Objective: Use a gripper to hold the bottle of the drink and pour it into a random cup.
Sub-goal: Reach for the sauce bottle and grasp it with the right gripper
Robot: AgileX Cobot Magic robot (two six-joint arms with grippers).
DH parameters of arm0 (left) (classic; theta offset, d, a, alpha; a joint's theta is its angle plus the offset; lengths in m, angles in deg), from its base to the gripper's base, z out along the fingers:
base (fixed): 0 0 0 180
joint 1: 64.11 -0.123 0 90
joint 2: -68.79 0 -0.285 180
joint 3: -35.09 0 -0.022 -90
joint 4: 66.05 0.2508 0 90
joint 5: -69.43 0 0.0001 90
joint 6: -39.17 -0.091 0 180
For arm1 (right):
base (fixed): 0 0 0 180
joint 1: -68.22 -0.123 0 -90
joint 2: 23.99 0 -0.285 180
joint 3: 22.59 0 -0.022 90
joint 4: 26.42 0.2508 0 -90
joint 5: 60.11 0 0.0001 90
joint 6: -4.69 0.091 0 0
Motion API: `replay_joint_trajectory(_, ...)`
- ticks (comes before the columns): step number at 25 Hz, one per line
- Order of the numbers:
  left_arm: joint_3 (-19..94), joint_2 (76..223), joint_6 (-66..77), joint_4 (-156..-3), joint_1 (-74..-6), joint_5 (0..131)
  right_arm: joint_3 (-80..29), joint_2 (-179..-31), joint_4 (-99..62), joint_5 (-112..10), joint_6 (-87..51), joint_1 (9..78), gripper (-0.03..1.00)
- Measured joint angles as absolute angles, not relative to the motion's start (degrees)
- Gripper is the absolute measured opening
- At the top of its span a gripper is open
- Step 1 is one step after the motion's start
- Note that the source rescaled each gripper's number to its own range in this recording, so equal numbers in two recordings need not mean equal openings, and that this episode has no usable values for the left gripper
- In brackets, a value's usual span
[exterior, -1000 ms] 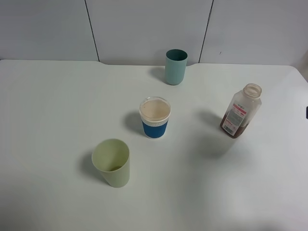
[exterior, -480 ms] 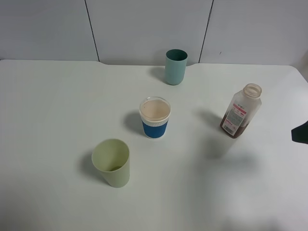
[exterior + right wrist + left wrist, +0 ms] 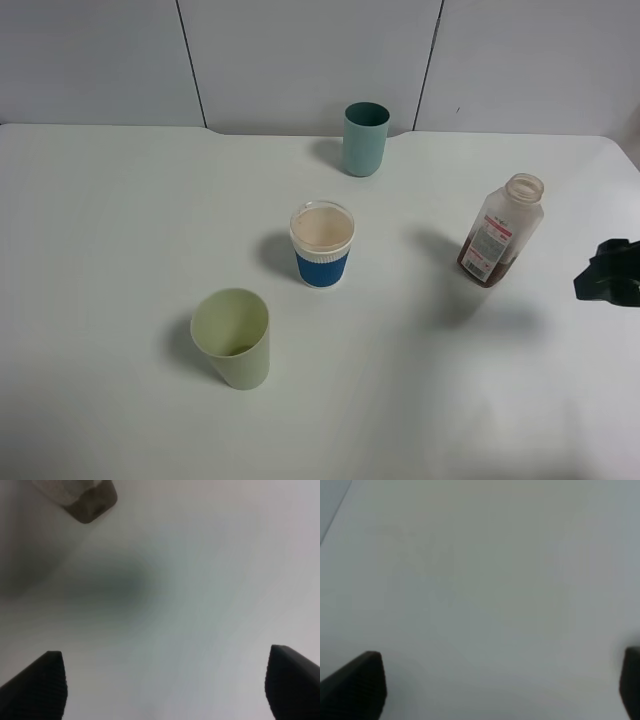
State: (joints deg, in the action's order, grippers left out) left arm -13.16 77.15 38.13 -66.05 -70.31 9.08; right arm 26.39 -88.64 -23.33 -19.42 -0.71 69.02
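The bottle of the drink (image 3: 500, 232) stands upright and capless at the right of the table, with brown liquid in its lower part. The teal cup (image 3: 365, 138) stands at the back, near the wall. My right gripper (image 3: 605, 272) shows at the right edge of the exterior view, a little right of the bottle and nearer the front, apart from it. In the right wrist view this gripper (image 3: 165, 687) is open over bare table, with the bottle's base (image 3: 85, 497) in a corner. My left gripper (image 3: 495, 690) is open above bare table and out of the exterior view.
A white cup with a blue sleeve (image 3: 322, 245) stands in the middle of the white table (image 3: 120, 220). A pale green cup (image 3: 232, 338) stands nearer the front left. A grey panelled wall (image 3: 300, 50) closes the back.
My right gripper has come in from the right edge and moved left, nearer the bottle. Its shadow on the table has shifted with it. Bottle and cups have not moved.
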Motion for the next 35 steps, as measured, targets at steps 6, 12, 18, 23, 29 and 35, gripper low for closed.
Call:
replay_joint_trajectory(6, -13.2, 77.2, 38.1, -66.0, -70.3, 9.1, 26.4, -96.2, -27.1, -25.0, -0.7, 69.0, 0.67)
replay_joint_trajectory(12, -13.2, 77.2, 38.1, -66.0, -70.3, 9.1, 26.4, -98.3, -32.6, -32.4, -0.9, 69.0, 0.67)
replay_joint_trajectory(18, -13.2, 77.2, 38.1, -66.0, -70.3, 9.1, 26.4, -98.3, -35.2, -35.1, -3.3, 66.6, 0.67)
replay_joint_trajectory(23, -13.2, 77.2, 38.1, -66.0, -70.3, 9.1, 26.4, -98.3, -33.2, -35.1, -9.9, 64.0, 0.67)
replay_joint_trajectory(29, -13.2, 77.2, 38.1, -66.0, -70.3, 9.0, 26.4, -100.8, -30.8, -37.5, -11.7, 63.9, 0.69)
replay_joint_trajectory(35, -13.2, 77.2, 38.1, -66.0, -70.3, 9.0, 26.4, -108.5, -29.6, -41.0, -10.8, 63.9, 0.89)
